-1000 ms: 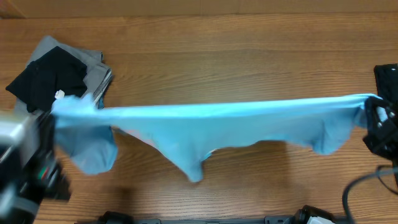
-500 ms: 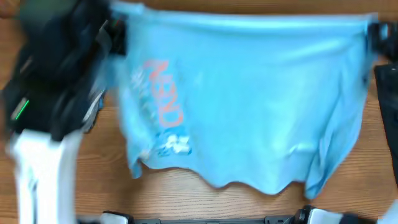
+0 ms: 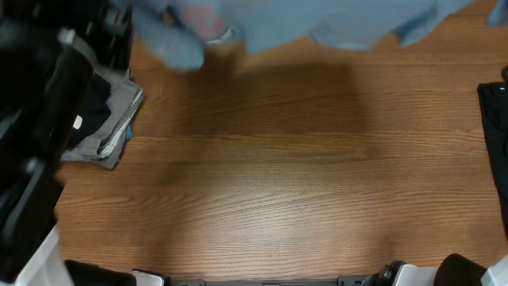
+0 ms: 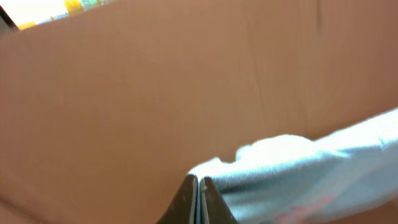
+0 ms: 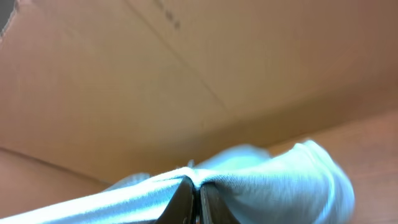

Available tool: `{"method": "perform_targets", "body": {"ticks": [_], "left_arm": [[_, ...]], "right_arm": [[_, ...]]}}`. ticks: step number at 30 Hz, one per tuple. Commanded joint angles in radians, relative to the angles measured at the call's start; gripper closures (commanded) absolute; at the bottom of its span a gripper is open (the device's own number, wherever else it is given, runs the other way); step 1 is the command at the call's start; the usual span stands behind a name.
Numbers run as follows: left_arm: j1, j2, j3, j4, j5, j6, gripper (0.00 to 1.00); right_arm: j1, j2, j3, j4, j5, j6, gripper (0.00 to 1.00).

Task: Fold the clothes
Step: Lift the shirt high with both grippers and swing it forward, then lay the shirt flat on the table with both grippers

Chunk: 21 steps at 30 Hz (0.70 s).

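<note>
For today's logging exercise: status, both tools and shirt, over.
Left tool, right tool: both shut on light sky-blue fabric T-shirt. Shirt aloft, far side. Grey-and-black clothes pile left, apart.

A robot test bench, as we read it, not a home.
We see a wood-grain table [image 3: 278, 183], a black robot arm [image 3: 44, 119] at nine o'clock over stacked garments [image 3: 119, 111], and plain brown cardboard walling [image 4: 124, 93] filling both wrist views.

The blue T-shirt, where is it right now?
In the overhead view the blue T-shirt stretches across the top edge, just beyond the grey and black pile at the left. The left gripper and right gripper each pinch it.
</note>
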<state>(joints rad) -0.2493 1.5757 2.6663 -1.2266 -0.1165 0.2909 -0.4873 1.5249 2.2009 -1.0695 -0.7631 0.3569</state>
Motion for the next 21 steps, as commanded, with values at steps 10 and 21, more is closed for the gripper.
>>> {"method": "perform_targets", "body": {"ticks": [10, 21], "left_arm": [[0.017, 0.312, -0.174, -0.448, 0.034, -0.138, 0.96], [0.021, 0.396, -0.664, -0.443, 0.202, -0.139, 0.96]], "right_arm": [[0.142, 0.169, -0.248, -0.324, 0.32, -0.216, 0.96], [0.148, 0.203, -0.794, -0.188, 0.431, -0.205, 0.96]]}}
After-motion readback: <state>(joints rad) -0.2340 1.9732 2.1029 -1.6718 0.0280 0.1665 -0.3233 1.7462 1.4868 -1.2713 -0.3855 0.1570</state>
